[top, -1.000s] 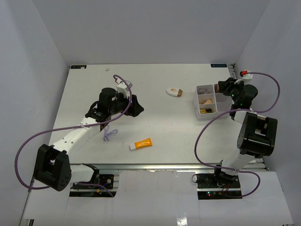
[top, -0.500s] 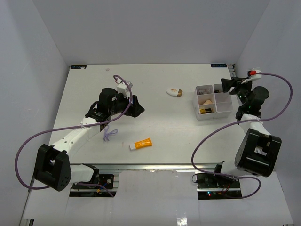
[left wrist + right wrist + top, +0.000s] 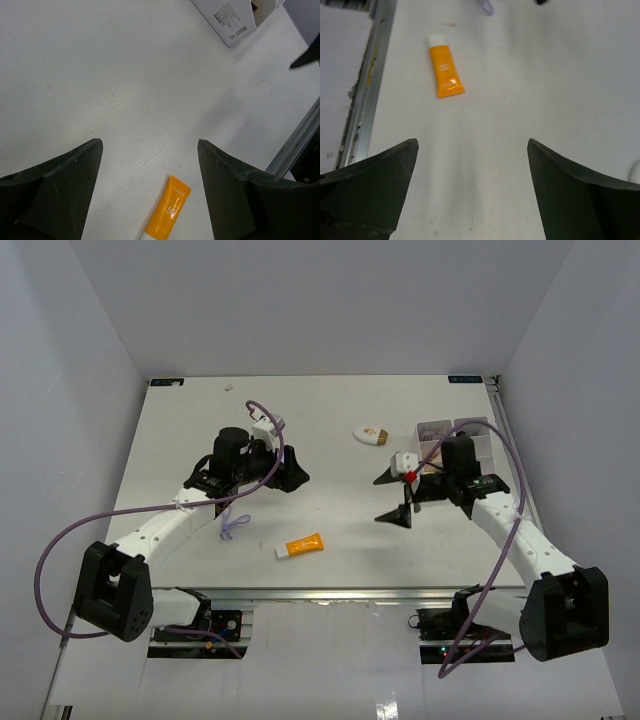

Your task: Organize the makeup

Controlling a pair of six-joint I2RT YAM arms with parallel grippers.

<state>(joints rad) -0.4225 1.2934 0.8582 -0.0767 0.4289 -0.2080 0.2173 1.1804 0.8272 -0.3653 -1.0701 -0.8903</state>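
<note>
The orange tube with white cap (image 3: 303, 545) lies near the table's front; it also shows in the left wrist view (image 3: 169, 214) and the right wrist view (image 3: 445, 72). The white oval compact (image 3: 371, 434) lies at mid-back. The purple loop (image 3: 232, 524) lies beside the left arm and shows at the top of the right wrist view (image 3: 486, 6). My left gripper (image 3: 290, 468) is open and empty above the table (image 3: 150, 145). My right gripper (image 3: 391, 498) is open and empty, right of the tube (image 3: 472, 145). The other makeup is mostly hidden by my right arm.
The white six-compartment tray (image 3: 468, 429) stands at the back right, partly behind my right arm; its corner shows in the left wrist view (image 3: 235, 22). The metal rail of the table's front edge (image 3: 365, 100) runs close to the tube.
My right arm has swung from the tray at the far right towards the middle of the table, gripper open. The left arm has barely moved.
</note>
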